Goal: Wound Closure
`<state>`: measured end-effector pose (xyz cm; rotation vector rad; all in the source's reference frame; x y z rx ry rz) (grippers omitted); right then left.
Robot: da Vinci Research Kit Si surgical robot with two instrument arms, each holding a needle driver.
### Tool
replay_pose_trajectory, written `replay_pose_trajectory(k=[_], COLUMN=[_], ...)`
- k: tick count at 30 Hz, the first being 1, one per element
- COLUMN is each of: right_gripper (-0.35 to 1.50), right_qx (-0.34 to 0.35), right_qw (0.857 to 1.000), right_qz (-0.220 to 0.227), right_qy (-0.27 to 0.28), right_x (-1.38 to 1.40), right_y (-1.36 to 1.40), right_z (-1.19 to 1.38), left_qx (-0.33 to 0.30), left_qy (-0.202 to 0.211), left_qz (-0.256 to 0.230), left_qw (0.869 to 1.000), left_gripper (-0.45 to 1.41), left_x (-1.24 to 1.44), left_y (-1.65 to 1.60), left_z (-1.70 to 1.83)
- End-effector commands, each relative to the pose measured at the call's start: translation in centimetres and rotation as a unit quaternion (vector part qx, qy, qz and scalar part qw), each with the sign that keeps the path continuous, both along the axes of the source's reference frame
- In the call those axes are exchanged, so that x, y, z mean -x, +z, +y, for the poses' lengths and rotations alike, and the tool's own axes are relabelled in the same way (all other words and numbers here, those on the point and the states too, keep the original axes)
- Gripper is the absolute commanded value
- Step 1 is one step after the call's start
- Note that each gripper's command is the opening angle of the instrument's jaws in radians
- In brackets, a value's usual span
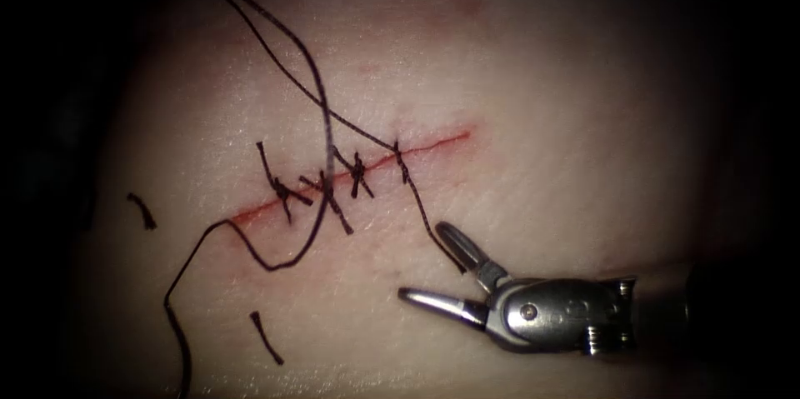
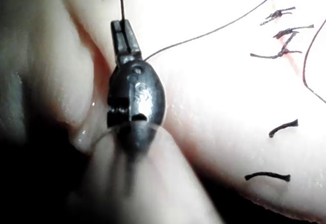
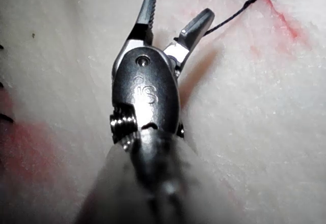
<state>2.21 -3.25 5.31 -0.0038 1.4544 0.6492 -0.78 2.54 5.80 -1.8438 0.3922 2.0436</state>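
Note:
The tissue (image 1: 542, 157) carries a slanted cut (image 1: 433, 142) with several knotted stitches (image 1: 329, 191) across it. Dark thread (image 1: 275, 57) runs from the upper left down to the stitch at the cut's right end (image 1: 397, 149). Its tail (image 1: 421, 211) trails down to the right tool's upper jaw. My right tool (image 1: 422, 260) lies on the right side of the cut, jaws open, holding nothing; the right wrist view shows the tool (image 3: 178, 7) with the thread (image 3: 232, 16) beside one jaw. My left tool (image 2: 124, 29) is shut on a taut thread (image 2: 204, 33).
A slack loop of thread (image 1: 275, 266) curls across the cut's left end and trails toward the bottom edge. Two cut ends of thread (image 1: 142, 210) (image 1: 267, 338) lie loose on the left. Faint red fluid stains the cut's line.

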Motion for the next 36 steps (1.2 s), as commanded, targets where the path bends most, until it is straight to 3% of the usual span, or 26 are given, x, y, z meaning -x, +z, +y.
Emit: replay_pose_trajectory(k=[1, 4, 8, 13, 17, 21, 24, 25, 28, 36], right_gripper=[1.36, 1.35, 1.31, 1.25, 1.01, 0.69, 0.05, -0.35, -0.35, -0.35], right_qx=[-0.002, -0.007, -0.017, -0.026, -0.013, -0.015, -0.014, -0.012, -0.006, -0.01], right_qw=[1.0, 1.0, 0.998, 0.995, 0.994, 0.99, 0.986, 0.985, 0.98, 0.98], right_qz=[0.003, 0.004, 0.002, -0.015, -0.011, -0.005, 0.009, 0.015, 0.019, 0.005], right_qy=[-0.005, -0.025, -0.066, -0.098, -0.109, -0.14, -0.165, -0.174, -0.199, -0.201], right_x=[-0.02, 0.03, 0.13, 0.3, 0.34, 0.21, 0.07, 0.02, -0.08, -0.38], right_y=[0.0, -0.05, -0.14, -0.31, -0.54, -0.63, -0.59, -0.55, -0.41, -0.04], right_z=[-0.05, 0.0, 0.06, 0.29, 0.65, 0.86, 0.91, 0.91, 0.9, 1.02], left_qx=[-0.007, -0.021, -0.02, -0.025, -0.023, -0.021, -0.021, -0.022, -0.033, -0.055], left_qy=[0.014, 0.059, 0.135, 0.189, 0.228, 0.23, 0.226, 0.224, 0.223, 0.218], left_qz=[-0.019, -0.09, -0.171, -0.214, -0.217, -0.206, -0.202, -0.199, -0.201, -0.209], left_qw=[1.0, 0.994, 0.976, 0.958, 0.949, 0.951, 0.953, 0.954, 0.953, 0.952], left_gripper=[-0.45, -0.45, -0.45, -0.45, -0.45, -0.45, -0.45, -0.45, -0.45, -0.45], left_x=[0.11, 0.34, 0.61, 0.87, 1.13, 1.29, 1.36, 1.37, 1.41, 1.67], left_y=[-0.01, -0.22, -0.56, -0.93, -1.18, -1.25, -1.26, -1.25, -1.21, -1.14], left_z=[-0.03, -0.31, -0.73, -1.14, -1.52, -1.66, -1.67, -1.66, -1.62, -1.67])
